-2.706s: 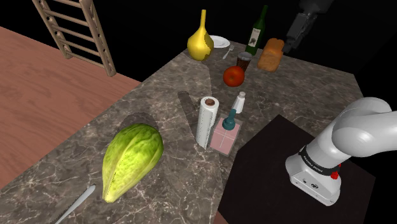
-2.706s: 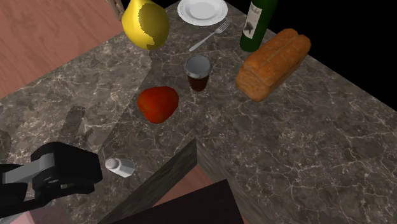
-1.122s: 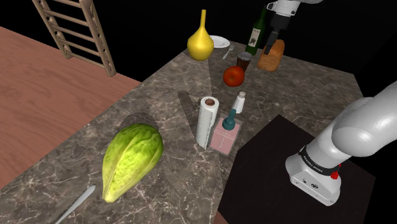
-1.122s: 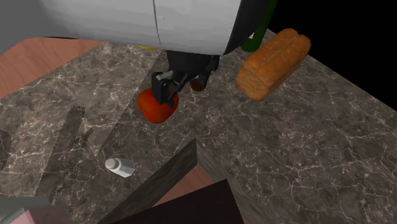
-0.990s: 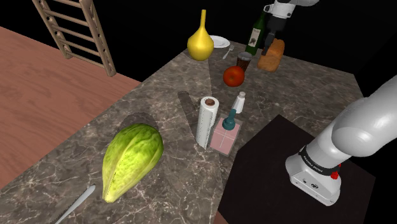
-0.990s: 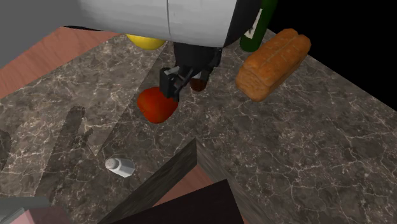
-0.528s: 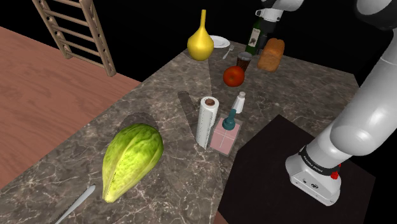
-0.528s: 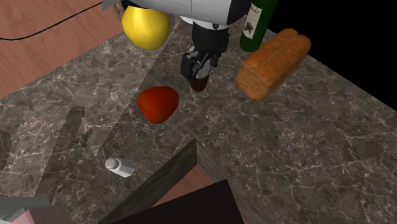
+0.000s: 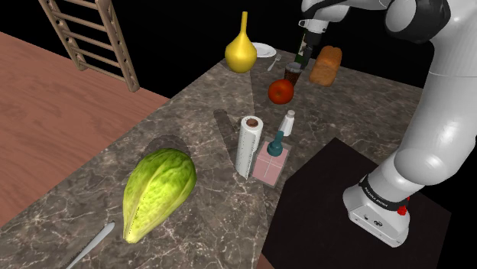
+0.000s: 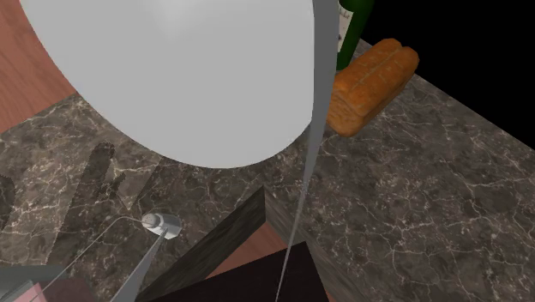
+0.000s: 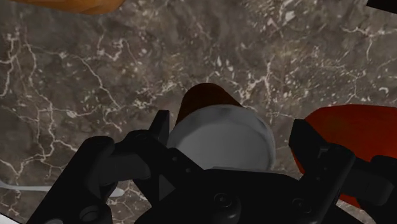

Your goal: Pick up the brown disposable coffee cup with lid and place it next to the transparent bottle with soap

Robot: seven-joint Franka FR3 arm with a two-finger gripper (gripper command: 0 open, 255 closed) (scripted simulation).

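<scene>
table (image 9: 191,229): dark stone top with thin white lines.
arm (image 9: 443,99): white, bent over the far end of the table.
soap bottle (image 9: 269,164): pink, with a blue-green pump, well apart from the cup (image 11: 219,137).
hand (image 11: 232,124): black and open, one finger on each side of the cup, not squeezing it.
tomato (image 9: 280,91): red, just beside the cup.
cup: brown with a grey lid, standing upright on the table between the tomato and the bread (image 9: 326,65).

The white arm (image 10: 189,77) blocks most of the counter (image 10: 411,189) in the second exterior view, with the green bottle (image 10: 353,26) cropped.
</scene>
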